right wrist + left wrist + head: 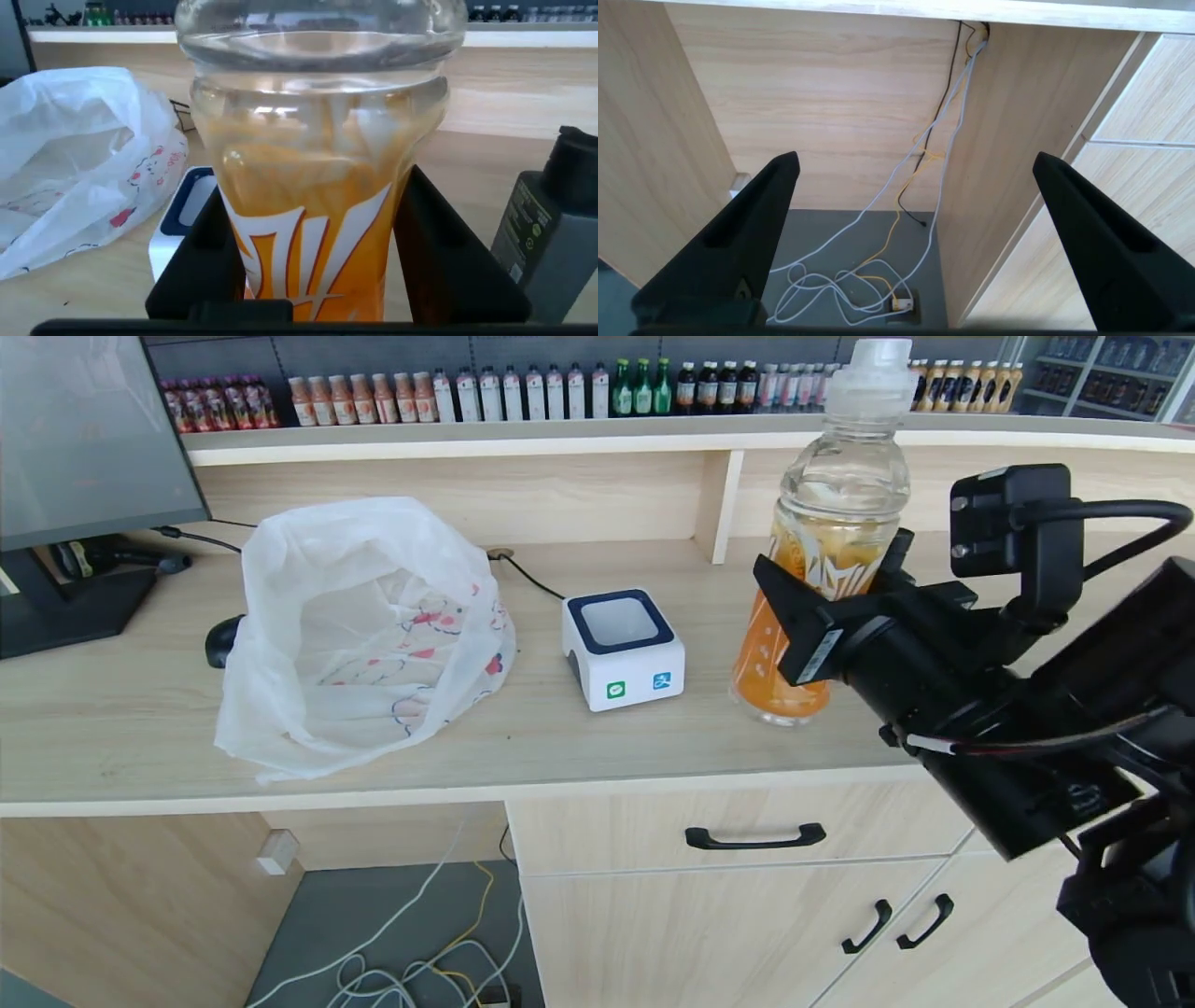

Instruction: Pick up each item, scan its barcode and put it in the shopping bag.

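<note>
The clear plastic bottle of orange drink (826, 551), with a white cap and an orange-and-white label, stands nearly upright at the right of the pale wooden worktop (140, 709). The right hand (840, 593) grips it around its lower half, one black finger (201, 266) pressed to each side of the label. The bottle's base is right at the worktop surface; whether it rests there or is lifted just clear cannot be told.

Just beside the bottle, toward the robot's left, sits the white cube-shaped scanner with a dark blue frame around its top window (624, 649), apart from the bottle. Further left lies the white translucent plastic shopping bag with red and blue print (359, 635), its mouth open and facing forward. A small black mouse (222, 639) lies against the bag's left side, and a dark monitor (84, 429) stands at the worktop's left end.

In the right wrist view a dark grey labelled container (547, 243) stands near the bottle, on its side away from the scanner.

The left hand (915, 252) hangs below worktop level, its fingers (729, 252) spread wide and holding nothing, over loose cables (868, 280) on the grey floor.
</note>
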